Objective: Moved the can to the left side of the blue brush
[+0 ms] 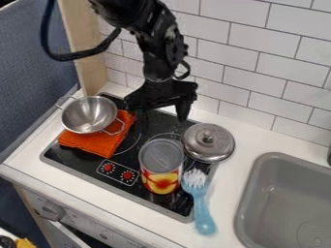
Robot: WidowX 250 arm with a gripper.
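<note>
Black stovetop (82, 157) on white counter (259, 140). Gripper (157, 110) fingers spread wide, holding nothing. Can (161, 167) upright, grey-topped, fruit-labelled, beside blue brush (202, 208).

No words or numbers that you can read here.
You can see a printed label on the can (161, 181), but its lettering is too blurred to read; the pale marks around the red knobs (128, 175) on the stove top (74, 159) are too small for you to tell.
</note>
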